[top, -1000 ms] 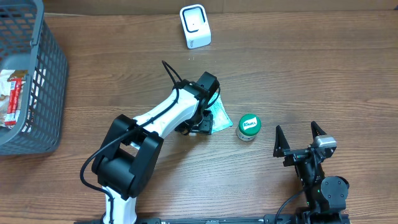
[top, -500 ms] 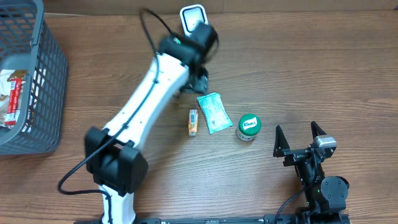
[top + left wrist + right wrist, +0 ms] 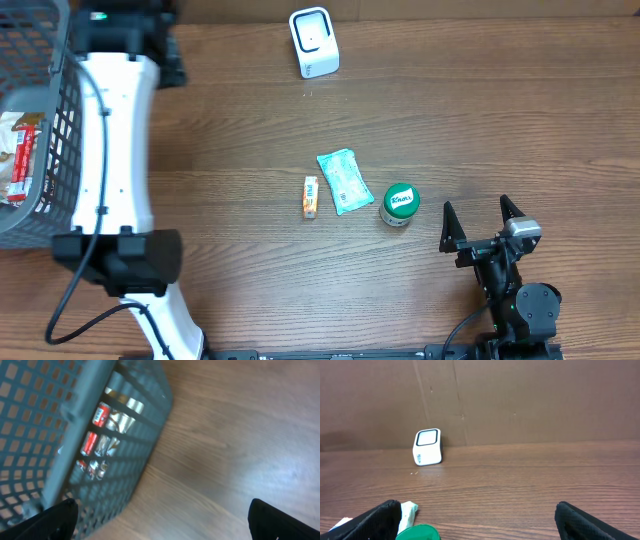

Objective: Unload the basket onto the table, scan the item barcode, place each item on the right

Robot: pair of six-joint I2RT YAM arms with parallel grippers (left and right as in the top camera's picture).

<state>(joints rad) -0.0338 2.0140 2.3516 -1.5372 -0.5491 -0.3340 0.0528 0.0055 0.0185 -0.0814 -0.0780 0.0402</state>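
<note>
White scanner | upright, dark-rimmed face | teal pouch lying flat

Left arm: white link shells, black joint housings, black cable routed along the outside. Right arm: all black, grey cap, right hand with two pointed black fingers.

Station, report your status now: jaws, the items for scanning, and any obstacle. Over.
Left gripper and right gripper: jaws open, empty. Teal packet, orange pack, green-lid jar mid-table, unheld. Scanner at far edge, path clear.
</note>
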